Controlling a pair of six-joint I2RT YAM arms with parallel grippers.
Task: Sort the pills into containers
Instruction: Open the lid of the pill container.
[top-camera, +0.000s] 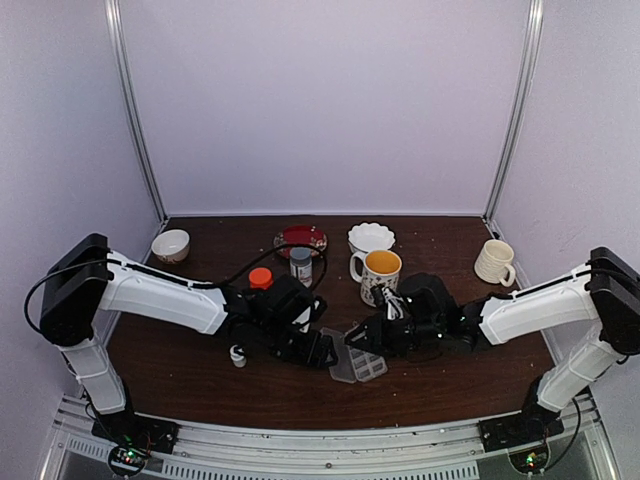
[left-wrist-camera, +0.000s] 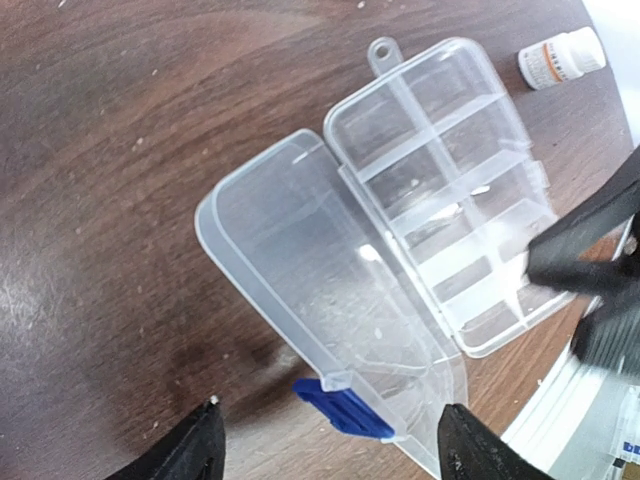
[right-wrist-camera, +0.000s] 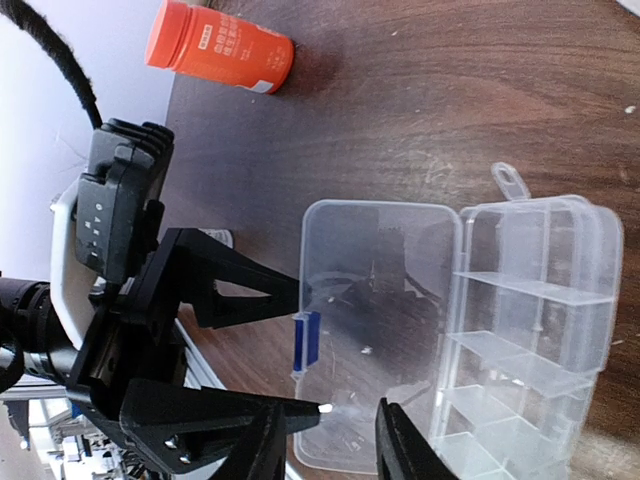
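Note:
The clear pill box (top-camera: 358, 360) lies open on the brown table between both arms. Its divided containers (left-wrist-camera: 450, 190) (right-wrist-camera: 535, 330) look empty. The lid (left-wrist-camera: 320, 290) (right-wrist-camera: 375, 310) lies flat beside them, with a blue latch (left-wrist-camera: 345, 408) (right-wrist-camera: 306, 342) on its outer edge. A pale speck (right-wrist-camera: 366, 350) shows on the lid; I cannot tell if it is a pill. My left gripper (left-wrist-camera: 330, 450) (top-camera: 322, 352) is open and straddles the latch edge without holding anything. A tiny white dot sits on one of its fingertips (right-wrist-camera: 322, 408). My right gripper (right-wrist-camera: 330, 445) (top-camera: 362, 338) hovers over the divided containers, jaws partly apart, nothing between them.
An orange bottle (top-camera: 260, 278) (right-wrist-camera: 220, 48) and a grey-capped bottle (top-camera: 300, 265) stand behind the left gripper. A small white bottle (top-camera: 238, 355) (left-wrist-camera: 562, 57) lies nearby. A yellow-lined mug (top-camera: 380, 272), white bowl (top-camera: 371, 237), red plate (top-camera: 300, 238), small bowl (top-camera: 170, 245) and cream mug (top-camera: 495, 262) stand further back.

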